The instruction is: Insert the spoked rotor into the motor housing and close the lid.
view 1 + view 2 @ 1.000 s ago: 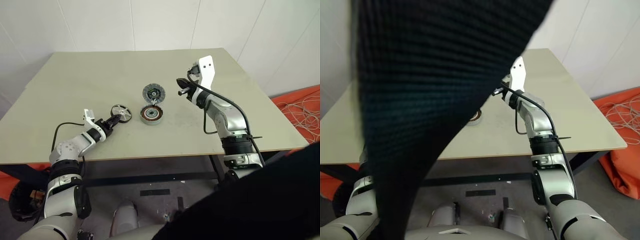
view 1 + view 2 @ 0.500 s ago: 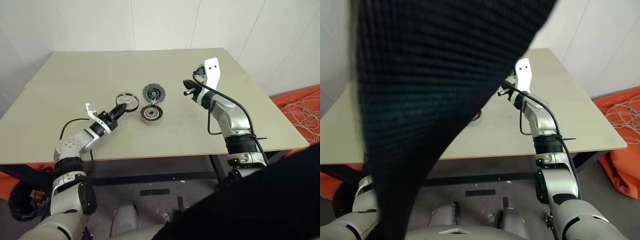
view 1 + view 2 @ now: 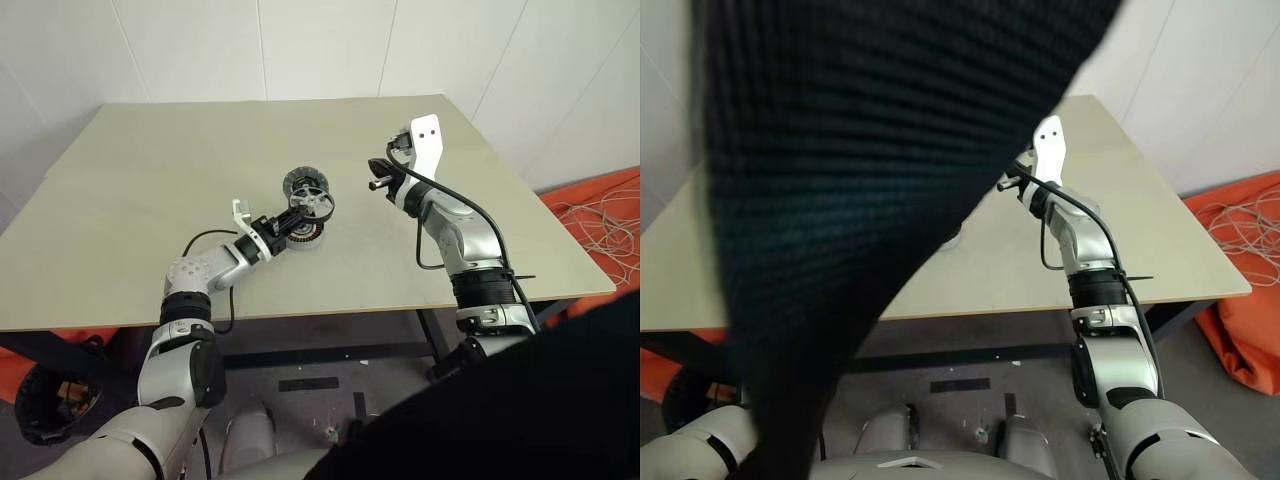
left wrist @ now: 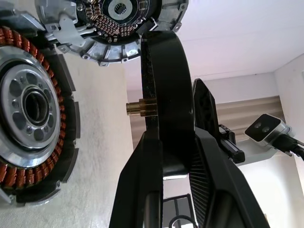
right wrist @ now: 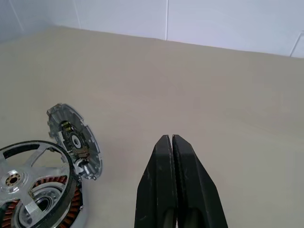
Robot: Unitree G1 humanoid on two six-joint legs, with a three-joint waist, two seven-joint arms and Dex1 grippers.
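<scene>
Here the left gripper [image 3: 291, 215] clamps the spoked rotor [image 5: 28, 173] by its black rim just above the motor housing [image 4: 28, 114], while the right gripper [image 5: 172, 140] is pinched empty; the part looks rigid, smooth and weighty, so a rim hold suits it.
</scene>
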